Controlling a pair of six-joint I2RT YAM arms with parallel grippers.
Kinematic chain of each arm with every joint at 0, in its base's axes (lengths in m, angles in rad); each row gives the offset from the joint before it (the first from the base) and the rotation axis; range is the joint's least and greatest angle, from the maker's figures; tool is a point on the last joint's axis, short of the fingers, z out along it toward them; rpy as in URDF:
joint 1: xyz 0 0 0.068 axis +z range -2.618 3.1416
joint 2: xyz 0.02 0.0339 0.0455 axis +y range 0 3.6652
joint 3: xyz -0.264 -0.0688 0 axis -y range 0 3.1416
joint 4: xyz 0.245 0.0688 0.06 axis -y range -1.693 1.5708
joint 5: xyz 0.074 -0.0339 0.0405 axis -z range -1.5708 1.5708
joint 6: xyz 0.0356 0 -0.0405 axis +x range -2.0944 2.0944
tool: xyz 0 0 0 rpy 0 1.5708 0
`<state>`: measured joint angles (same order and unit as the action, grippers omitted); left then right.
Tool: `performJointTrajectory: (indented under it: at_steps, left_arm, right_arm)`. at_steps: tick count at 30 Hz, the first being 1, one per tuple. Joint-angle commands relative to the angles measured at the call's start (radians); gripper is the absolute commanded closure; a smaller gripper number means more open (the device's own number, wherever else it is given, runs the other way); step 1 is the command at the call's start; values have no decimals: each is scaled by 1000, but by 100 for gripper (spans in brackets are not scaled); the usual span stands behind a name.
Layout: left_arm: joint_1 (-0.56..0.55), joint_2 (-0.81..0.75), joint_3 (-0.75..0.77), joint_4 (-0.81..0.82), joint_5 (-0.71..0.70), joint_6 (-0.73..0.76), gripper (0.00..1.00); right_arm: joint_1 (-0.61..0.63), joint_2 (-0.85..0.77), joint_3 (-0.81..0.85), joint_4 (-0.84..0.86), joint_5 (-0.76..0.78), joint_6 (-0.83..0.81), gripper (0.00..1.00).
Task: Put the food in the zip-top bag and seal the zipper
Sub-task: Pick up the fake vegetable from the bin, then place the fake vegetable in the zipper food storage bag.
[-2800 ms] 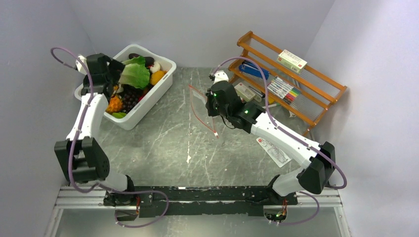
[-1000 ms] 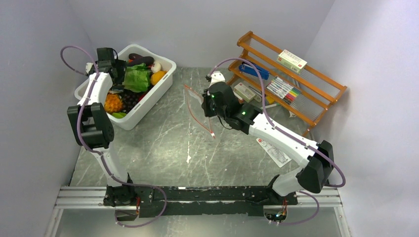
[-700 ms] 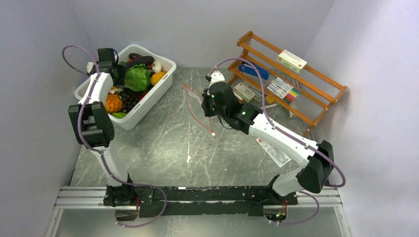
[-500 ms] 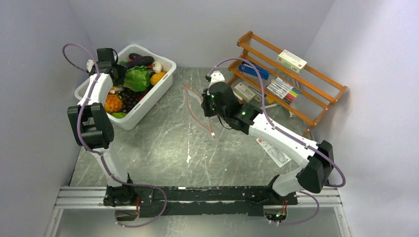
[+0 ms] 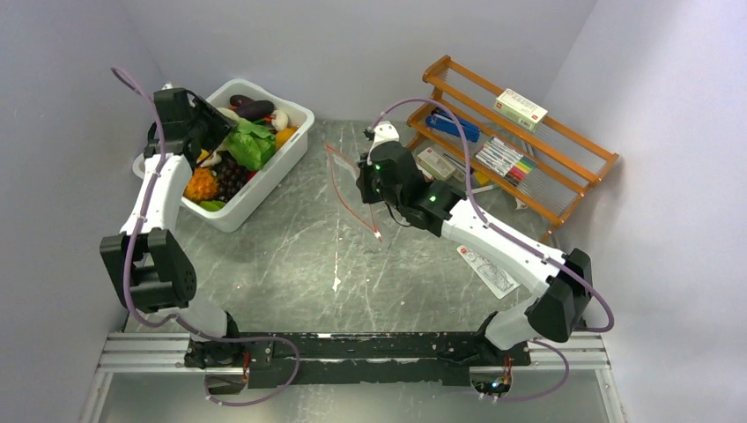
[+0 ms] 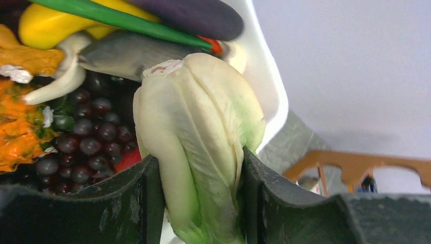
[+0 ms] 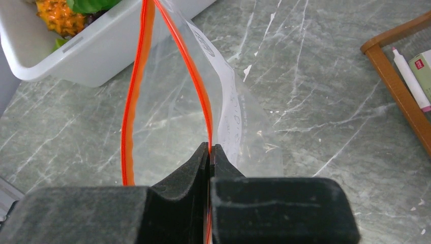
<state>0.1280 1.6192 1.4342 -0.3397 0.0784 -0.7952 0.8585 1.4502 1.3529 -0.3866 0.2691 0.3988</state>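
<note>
Left pincer [image 6: 201,203]: pinching the lettuce [image 6: 198,122] low on its pale stalk, 1 finger on each side.
Lettuce: over the tub [image 5: 302,113], just above the other food.
Tub: white, at the back left of the bench [image 5: 299,264]. It holds dark grapes [image 6: 86,145], an eggplant [image 6: 198,18], a yellow piece and an orange fruit [image 6: 18,132].
Right pincer [image 7: 209,152]: pressed together, pinching 1 side of the zipper [image 7: 131,96].
Bag [image 7: 173,122]: clear, held up over the middle of the bench, between the tub and the rack [image 5: 528,172].
Zipper: orange-red, its 2 sides spread apart, so the mouth gapes toward the tub.
Leaflet [image 5: 487,269]: flat on the bench beside the right arm.
</note>
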Motion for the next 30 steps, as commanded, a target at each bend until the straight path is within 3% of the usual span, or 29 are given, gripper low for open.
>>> performJointTrajectory:
  at_steps: [1, 6, 10, 14, 21, 24, 30]
  left_arm:
    - [-7, -75, -33, 43, 204, 144, 68]
    - [-7, -170, -72, 40, 350, 176, 70]
    - [-7, -230, -86, 23, 543, 180, 70]
    - [-7, -310, -188, 164, 762, 51, 70]
    - [-15, -416, -341, 500, 962, -254, 72]
    - [-36, -420, -389, 597, 1071, -291, 70]
    - [-160, -339, -392, 535, 1212, -269, 71]
  right_arm:
    - [-2, 28, 35, 2, 11, -7, 100]
    - [-2, 44, 49, -8, 34, -13, 100]
    - [-3, 62, 71, -14, 54, -19, 100]
    - [-3, 78, 85, -11, 50, -16, 100]
    - [-7, 100, 99, -4, 51, -8, 100]
    - [-10, 101, 98, 12, 56, -1, 100]
    - [-11, 116, 101, 66, 94, -28, 100]
